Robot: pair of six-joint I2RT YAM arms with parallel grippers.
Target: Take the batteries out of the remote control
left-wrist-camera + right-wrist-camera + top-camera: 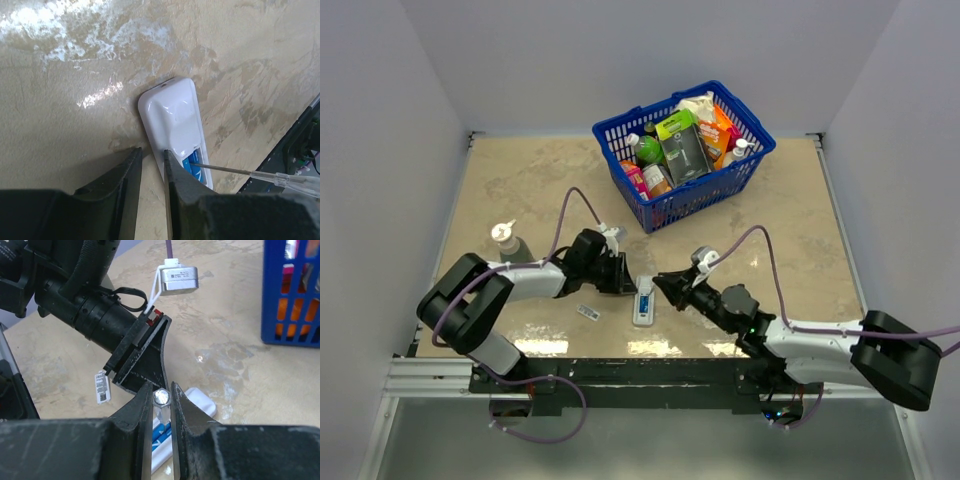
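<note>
A beige marbled table carries a blue shopping basket at its far edge. The remote control lies mid near edge, a blue battery in its recess and a white battery cover loose just left of it. The left gripper, narrowly spread and empty, touches the remote. The right gripper pinches a clear-handled screwdriver, its tip in the recess.

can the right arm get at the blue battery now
Probably yes: the right tool holds a screwdriver, tip at the blue battery in the open remote; the left tool sits beside, not over it.
</note>
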